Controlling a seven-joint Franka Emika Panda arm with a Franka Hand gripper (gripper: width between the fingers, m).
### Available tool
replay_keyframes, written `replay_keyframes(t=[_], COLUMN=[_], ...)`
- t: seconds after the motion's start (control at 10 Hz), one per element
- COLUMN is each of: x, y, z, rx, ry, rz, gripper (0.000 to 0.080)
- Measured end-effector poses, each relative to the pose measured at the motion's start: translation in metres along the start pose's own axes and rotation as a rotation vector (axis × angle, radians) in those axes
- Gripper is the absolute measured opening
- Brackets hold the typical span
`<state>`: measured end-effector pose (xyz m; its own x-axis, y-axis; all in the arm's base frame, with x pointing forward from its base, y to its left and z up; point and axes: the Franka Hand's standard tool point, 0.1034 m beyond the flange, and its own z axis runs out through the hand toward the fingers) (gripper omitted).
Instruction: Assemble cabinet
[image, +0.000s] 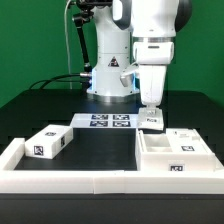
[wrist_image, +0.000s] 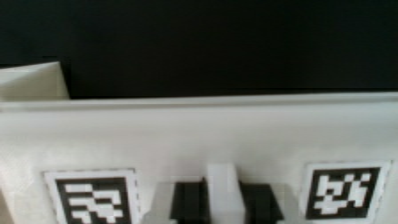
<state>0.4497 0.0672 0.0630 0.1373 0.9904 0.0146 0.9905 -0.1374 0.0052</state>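
Observation:
My gripper hangs straight down at the exterior view's right of centre. Its jaws are closed on a thin ridge on the face of a white cabinet panel with a marker tag, which stands just behind the hollow box body. In the wrist view the panel fills the lower half and shows two tags. The dark fingers grip a thin white ridge of it, with my gripper centred on that ridge. A smaller white tagged block lies at the exterior view's left.
The marker board lies flat in front of the robot base. A low white border frame runs round the black table. A white piece's corner shows beyond the panel in the wrist view.

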Motion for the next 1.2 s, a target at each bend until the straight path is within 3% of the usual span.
replay_keyframes(t=[0.5,0.7,0.9,1.2], x=[0.0,0.0019,0.0024,0.0028], y=[-0.0011,0.0048,0.0046,0.0044], z=[0.0056,0.0069,0.0085,0.0085], rx=[0.01,0.009,0.03,0.029], ry=[0.002,0.006,-0.003,-0.002], rz=[0.002,0.004,0.005,0.006], gripper=[0.0069,0.0069,0.0069,0.0069])
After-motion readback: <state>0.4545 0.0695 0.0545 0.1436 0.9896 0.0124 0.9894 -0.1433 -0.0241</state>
